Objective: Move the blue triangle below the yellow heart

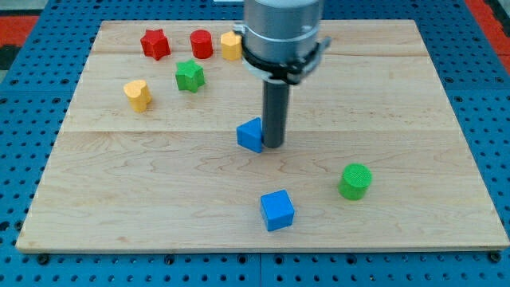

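The blue triangle point(250, 135) lies near the middle of the wooden board point(414, 96). My tip point(272, 145) stands right against the triangle's right side. The yellow heart point(138, 94) lies far off toward the view's upper left, with open board between it and the triangle.
A red star point(155, 43), a red cylinder point(201, 44) and a yellow block point(230, 45) line the view's top edge. A green star point(190, 76) sits below them. A blue cube point(277, 210) and a green cylinder point(355, 181) lie toward the view's bottom right.
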`<state>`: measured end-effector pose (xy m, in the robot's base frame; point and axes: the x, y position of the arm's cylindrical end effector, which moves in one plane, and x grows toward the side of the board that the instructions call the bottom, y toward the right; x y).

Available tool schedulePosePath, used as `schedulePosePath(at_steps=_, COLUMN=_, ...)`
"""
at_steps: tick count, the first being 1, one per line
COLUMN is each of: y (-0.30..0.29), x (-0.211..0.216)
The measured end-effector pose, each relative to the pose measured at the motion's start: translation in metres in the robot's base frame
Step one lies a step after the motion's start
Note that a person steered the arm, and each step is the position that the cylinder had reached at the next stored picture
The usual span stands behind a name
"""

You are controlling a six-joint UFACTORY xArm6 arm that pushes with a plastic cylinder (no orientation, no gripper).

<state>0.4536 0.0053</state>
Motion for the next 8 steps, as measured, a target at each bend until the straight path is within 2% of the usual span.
schedulePosePath(at_steps=1, y=-0.06, x=-0.018)
schedulePosePath(at_steps=2, y=-0.07, x=-0.018)
schedulePosePath(at_steps=3, y=-0.048, x=0.01)
schedulePosePath(at_steps=4, y=-0.09, x=0.025)
schedulePosePath(at_steps=5, y=-0.104, x=0.018)
schedulePosePath(at_steps=8, y=-0.071, x=0.007)
